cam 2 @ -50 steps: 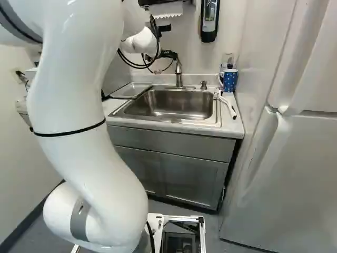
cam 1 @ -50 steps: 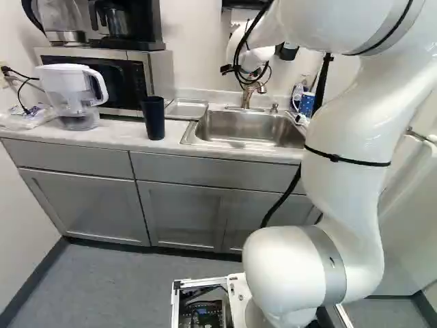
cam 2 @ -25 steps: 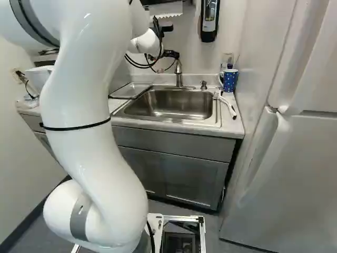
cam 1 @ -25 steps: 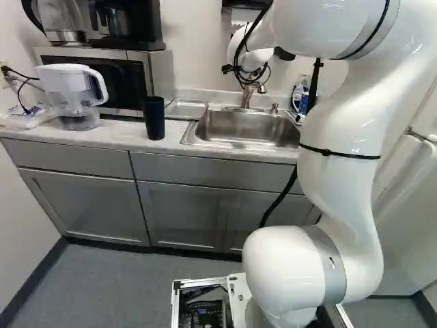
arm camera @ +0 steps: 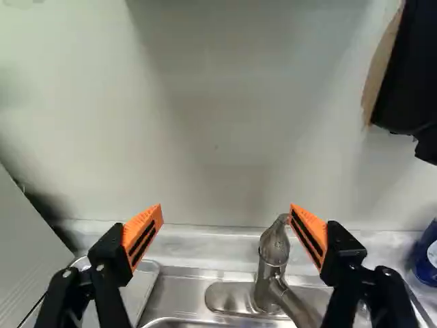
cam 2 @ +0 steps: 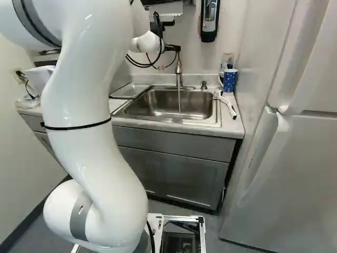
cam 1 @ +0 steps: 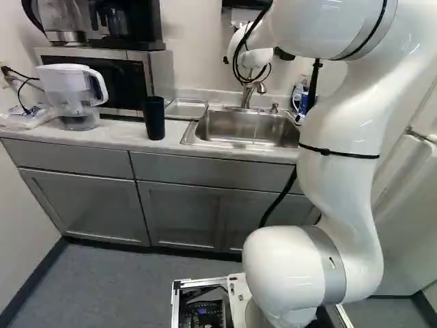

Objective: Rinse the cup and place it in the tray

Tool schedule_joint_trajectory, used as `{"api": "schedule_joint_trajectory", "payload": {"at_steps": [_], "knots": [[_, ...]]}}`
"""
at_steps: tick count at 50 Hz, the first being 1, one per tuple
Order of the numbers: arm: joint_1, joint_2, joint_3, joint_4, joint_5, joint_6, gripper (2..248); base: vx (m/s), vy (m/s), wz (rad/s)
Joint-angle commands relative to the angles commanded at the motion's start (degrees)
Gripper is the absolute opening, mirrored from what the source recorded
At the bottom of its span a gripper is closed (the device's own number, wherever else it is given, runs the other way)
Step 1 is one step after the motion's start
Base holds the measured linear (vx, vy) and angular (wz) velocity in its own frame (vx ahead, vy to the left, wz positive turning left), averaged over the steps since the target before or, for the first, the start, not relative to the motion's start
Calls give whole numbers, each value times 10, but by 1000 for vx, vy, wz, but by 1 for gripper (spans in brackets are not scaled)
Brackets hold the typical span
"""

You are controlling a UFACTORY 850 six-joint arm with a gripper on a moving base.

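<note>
In the right base view my gripper (cam 2: 172,48) is at the top of the faucet (cam 2: 179,73), from which a thin stream of water (cam 2: 179,100) falls into the sink (cam 2: 168,105). The wrist view shows the gripper (arm camera: 227,210) open, the faucet's upper end (arm camera: 275,242) close by one orange pad (arm camera: 308,229) and nothing gripped. A dark cup (cam 1: 153,118) stands upright on the counter in the left base view. Between it and the sink lies a shallow metal tray (cam 1: 186,108). A blue dotted mug (cam 2: 230,80) stands right of the sink.
A water pitcher (cam 1: 76,96) and a microwave (cam 1: 123,78) stand left of the dark cup. Beside the sink, a white-handled brush (cam 2: 226,103) lies near the mug. A black dispenser (cam 2: 209,20) hangs on the wall, and a fridge (cam 2: 289,168) stands at the right.
The upper arm has shifted left in the left base view. My gripper has risen slightly at the faucet, and water now runs from it. The base, cup and tray stay put.
</note>
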State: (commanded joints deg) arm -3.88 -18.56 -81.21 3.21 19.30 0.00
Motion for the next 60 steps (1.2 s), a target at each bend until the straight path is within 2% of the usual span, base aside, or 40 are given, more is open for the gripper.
{"api": "schedule_joint_trajectory", "payload": {"at_steps": [30,51,60], "knots": [[0,-13,-15,0,0,0,247,0,0,0],[25,2,2,0,0,0,247,0,0,0],[33,21,24,0,-1,0,247,0,0,0]]}}
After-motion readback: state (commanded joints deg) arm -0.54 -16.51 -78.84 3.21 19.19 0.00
